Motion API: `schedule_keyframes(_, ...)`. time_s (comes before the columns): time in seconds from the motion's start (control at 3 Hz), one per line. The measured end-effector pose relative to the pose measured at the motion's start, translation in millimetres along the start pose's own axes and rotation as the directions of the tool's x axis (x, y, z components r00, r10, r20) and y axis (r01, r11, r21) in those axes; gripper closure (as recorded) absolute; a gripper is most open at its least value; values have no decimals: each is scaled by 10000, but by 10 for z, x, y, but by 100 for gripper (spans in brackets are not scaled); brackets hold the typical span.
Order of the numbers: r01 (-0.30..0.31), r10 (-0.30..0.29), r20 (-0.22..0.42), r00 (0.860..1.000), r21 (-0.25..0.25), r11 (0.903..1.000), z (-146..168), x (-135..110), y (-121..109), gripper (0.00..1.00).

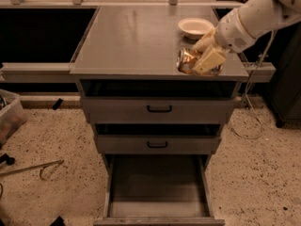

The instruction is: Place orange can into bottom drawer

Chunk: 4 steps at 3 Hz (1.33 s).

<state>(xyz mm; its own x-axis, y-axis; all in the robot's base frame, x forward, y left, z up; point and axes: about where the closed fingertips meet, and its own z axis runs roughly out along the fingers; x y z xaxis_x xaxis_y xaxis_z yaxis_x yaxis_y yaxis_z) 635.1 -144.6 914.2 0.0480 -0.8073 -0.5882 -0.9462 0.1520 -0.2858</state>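
The orange can (188,59) is a shiny orange-gold can at the front right of the cabinet top (136,36). My gripper (203,55) reaches in from the upper right and its cream fingers (209,60) are closed around the can. The can looks tilted in the grip, at or just above the top. The bottom drawer (157,185) is pulled open at the cabinet's foot, showing a long flat grey tray floor with low side walls, nothing in it.
A round cream bowl (195,27) sits behind the can on the top. Two closed grey drawer fronts with black handles (159,109) lie above the open drawer. A cable (249,112) hangs at right. A bin (9,114) and a hooked stick (33,168) lie at left on the floor.
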Motion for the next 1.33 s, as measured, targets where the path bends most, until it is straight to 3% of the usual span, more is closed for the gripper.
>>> schedule_keyframes(0.33, -34, 45, 264, 9996, -384, 9993, -24, -32, 497, 100)
schedule_keyframes(0.67, -12, 52, 339, 9994, -1189, 9929, 122, -20, 1009, 100)
schedule_keyframes(1.33, -294, 340, 487, 9982, -911, 9954, 207, 23, 1105, 100)
